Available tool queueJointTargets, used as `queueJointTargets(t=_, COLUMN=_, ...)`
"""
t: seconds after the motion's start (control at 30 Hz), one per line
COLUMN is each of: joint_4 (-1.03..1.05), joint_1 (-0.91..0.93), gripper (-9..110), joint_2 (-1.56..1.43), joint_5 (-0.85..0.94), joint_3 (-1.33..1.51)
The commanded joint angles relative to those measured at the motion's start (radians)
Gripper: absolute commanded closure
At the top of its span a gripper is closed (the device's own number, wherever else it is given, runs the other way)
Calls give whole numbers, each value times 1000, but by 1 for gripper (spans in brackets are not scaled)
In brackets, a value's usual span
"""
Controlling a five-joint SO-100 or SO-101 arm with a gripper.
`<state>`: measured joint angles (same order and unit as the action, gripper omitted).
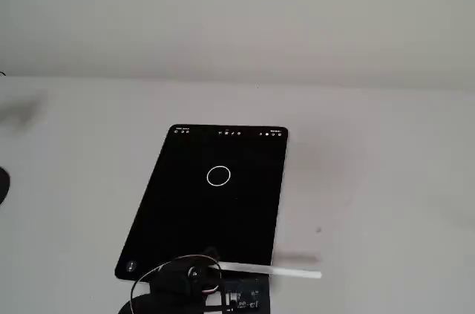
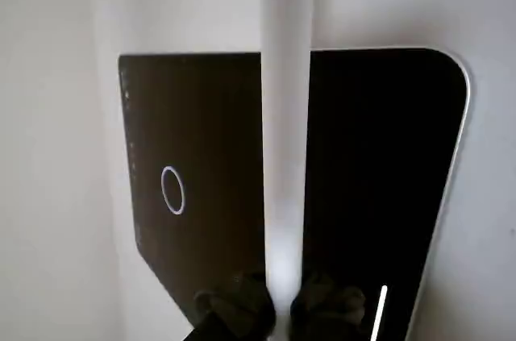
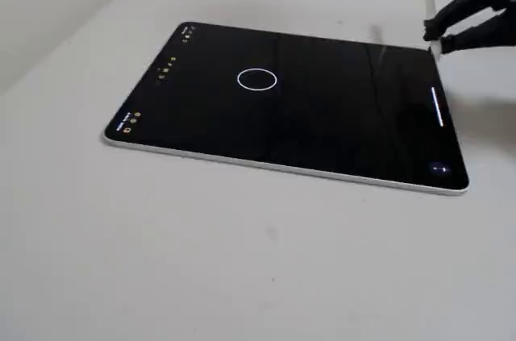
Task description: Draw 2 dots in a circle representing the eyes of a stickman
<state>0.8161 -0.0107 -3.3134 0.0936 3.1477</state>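
Observation:
A black tablet lies flat on the white table. A thin white circle is drawn on its screen; it also shows in the wrist view and in the other fixed view. I see no dots inside the circle. My gripper is shut on a white stylus, at the tablet's edge far from the circle. In a fixed view the gripper is at the tablet's near edge and the stylus points right. In the other fixed view the gripper is at the upper right.
Small white toolbar icons line the tablet's far short edge. A short white bar glows on the screen near the gripper. A dark object sits at the table's left edge. A plain wall stands behind the table.

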Motion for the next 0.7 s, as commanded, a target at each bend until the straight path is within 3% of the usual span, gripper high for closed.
queueJointTargets(t=0.0, joint_4=-8, joint_1=2, gripper=101, joint_2=-11, joint_5=25, joint_3=-23)
queueJointTargets(t=0.13, joint_4=-98, joint_1=-17, gripper=101, joint_2=-11, joint_5=192, joint_3=-23)
queueJointTargets(t=0.27, joint_4=-206, joint_1=-63, gripper=101, joint_2=-11, joint_5=236, joint_3=-18)
queueJointTargets(t=0.5, joint_4=-414, joint_1=-232, gripper=101, joint_2=-2, joint_5=548, joint_3=-14)
queueJointTargets(t=0.67, joint_4=-864, joint_1=-299, gripper=101, joint_2=347, joint_5=698, joint_3=-14)
